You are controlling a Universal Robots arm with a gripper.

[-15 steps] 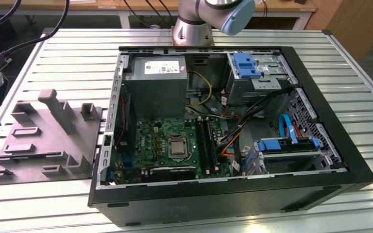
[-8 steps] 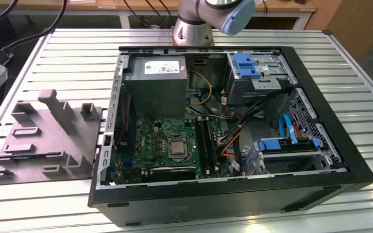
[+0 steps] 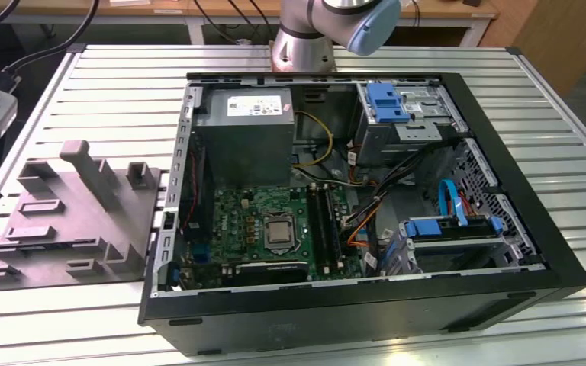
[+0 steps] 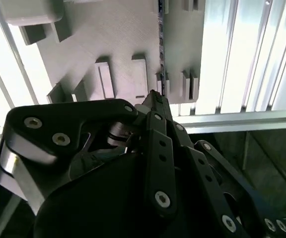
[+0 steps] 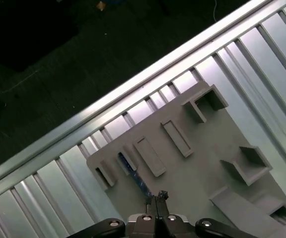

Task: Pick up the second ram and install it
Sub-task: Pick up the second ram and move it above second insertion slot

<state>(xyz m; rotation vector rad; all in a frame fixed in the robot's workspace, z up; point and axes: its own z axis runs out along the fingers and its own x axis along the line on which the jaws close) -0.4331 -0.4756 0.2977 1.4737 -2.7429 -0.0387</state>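
Note:
The second ram (image 5: 132,172) is a thin bluish strip standing on edge in a slot of the grey fixture plate (image 5: 202,163). In the second wrist view the ram (image 4: 160,44) shows as a thin dark line across the same plate (image 4: 118,34). My gripper (image 5: 158,195) hangs above the plate, over one end of the strip, its two fingertips pressed together with nothing between them. From the second wrist view the gripper (image 4: 153,94) points down at the plate's edge. The plate (image 3: 59,221) lies on the slatted table at the exterior view's left.
An open black computer case (image 3: 375,305) lies beside the plate, holding a green motherboard (image 3: 242,221) with long black memory slots (image 3: 320,221). Inside it are also a grey power supply (image 3: 244,130), cables and blue drive brackets (image 3: 387,103). The arm's base (image 3: 304,46) stands behind the case.

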